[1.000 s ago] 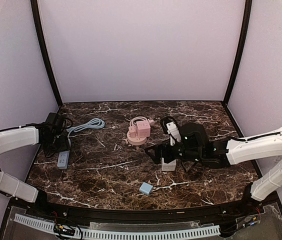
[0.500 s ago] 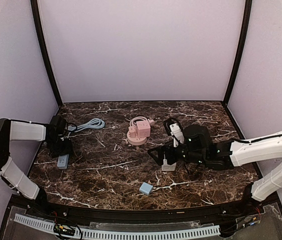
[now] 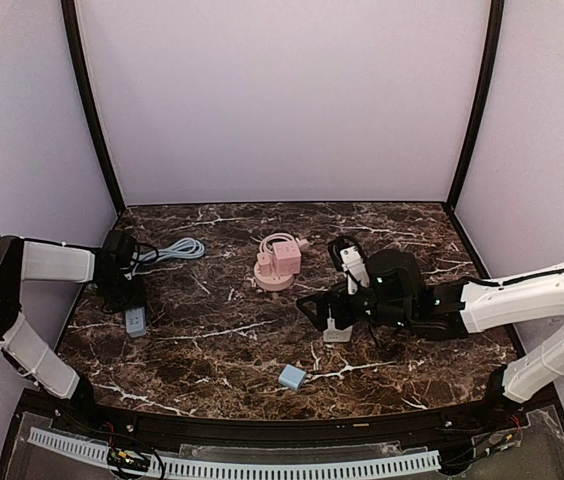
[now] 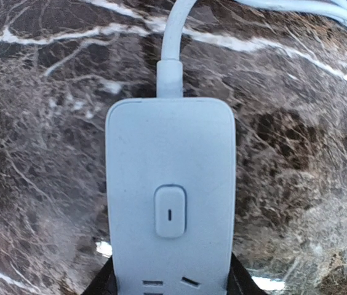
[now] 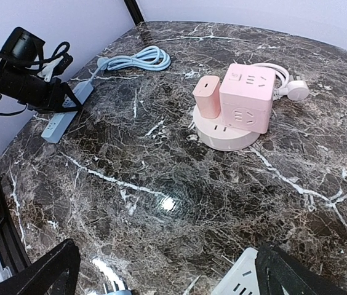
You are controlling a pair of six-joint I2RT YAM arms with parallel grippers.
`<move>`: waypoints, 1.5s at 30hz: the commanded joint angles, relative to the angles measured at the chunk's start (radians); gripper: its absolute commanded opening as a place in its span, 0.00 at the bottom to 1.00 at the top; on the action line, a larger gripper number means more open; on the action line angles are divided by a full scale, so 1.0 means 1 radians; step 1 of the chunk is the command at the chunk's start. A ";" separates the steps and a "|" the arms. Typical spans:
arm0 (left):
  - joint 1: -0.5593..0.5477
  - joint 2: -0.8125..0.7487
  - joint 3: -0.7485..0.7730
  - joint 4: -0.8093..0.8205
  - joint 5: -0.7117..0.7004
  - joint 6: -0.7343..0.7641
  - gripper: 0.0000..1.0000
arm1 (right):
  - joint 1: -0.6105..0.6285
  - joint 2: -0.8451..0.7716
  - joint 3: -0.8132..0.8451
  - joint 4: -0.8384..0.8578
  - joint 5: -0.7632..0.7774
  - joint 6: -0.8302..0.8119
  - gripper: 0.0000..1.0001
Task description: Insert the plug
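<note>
From above, the dark marble counter (image 3: 212, 335) is sitting inside pale lilac walls. The left jaws are gripping a grey power strip (image 3: 136, 321) near the left edge, its coiled cable (image 3: 174, 249) lying behind. A pink cube socket (image 3: 278, 264) is standing mid-counter, a small blue adapter (image 3: 291, 376) lying nearer the front. The left wrist view is showing black fingers (image 4: 101, 286) hugging both long sides of the grey strip. The right wrist view is showing the right jaws spread wide, grasping nothing, a pronged plug (image 5: 113, 289) lying between them beside a white adapter.
</note>
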 commanded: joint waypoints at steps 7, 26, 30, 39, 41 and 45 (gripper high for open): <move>-0.268 -0.062 -0.034 -0.020 0.008 -0.118 0.25 | 0.011 -0.038 0.018 -0.070 0.048 0.015 0.99; -0.742 0.225 0.199 0.022 -0.043 -0.414 0.25 | 0.010 -0.194 -0.051 -0.305 0.192 0.108 0.99; -0.778 0.269 0.199 0.050 -0.037 -0.469 0.27 | 0.011 -0.256 -0.086 -0.348 0.215 0.133 0.99; -0.835 0.247 0.197 0.069 -0.021 -0.524 0.54 | 0.011 -0.372 -0.120 -0.410 0.251 0.151 0.99; -0.840 0.240 0.194 0.069 -0.012 -0.530 0.62 | 0.010 -0.380 -0.123 -0.415 0.259 0.153 0.99; -0.854 0.212 0.195 0.065 -0.016 -0.504 0.74 | 0.011 -0.386 -0.126 -0.416 0.260 0.153 0.99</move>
